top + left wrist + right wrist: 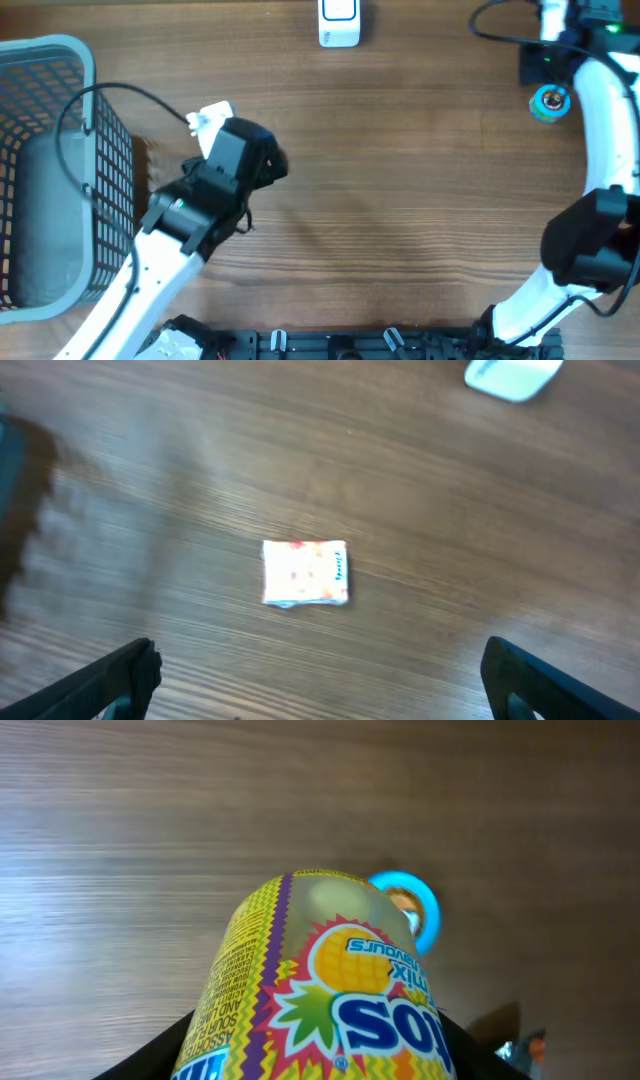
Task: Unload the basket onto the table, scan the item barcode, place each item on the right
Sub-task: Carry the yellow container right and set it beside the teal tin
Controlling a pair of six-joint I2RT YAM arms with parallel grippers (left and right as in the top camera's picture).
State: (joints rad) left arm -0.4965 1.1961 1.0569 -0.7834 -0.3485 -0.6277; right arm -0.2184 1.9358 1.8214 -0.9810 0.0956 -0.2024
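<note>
A yellow candy tube (330,990) with a pineapple print and blue lettering fills the right wrist view. It sits between the dark jaws of my right gripper (325,1062), which press on both its sides above the table. The overhead view cuts off this gripper and the tube at the top right. A white scanner box (339,22) stands at the table's far edge, also visible as the pale box (512,375). My left gripper (320,660) is wide open above a small white and pink packet (305,573) lying flat on the wood.
A grey plastic basket (90,60) stands at the left edge. A blue round lid-like object (550,102) lies on the table near the right arm, showing behind the tube as a blue ring (425,905). A foil-wrapped bit (525,1048) lies at the lower right.
</note>
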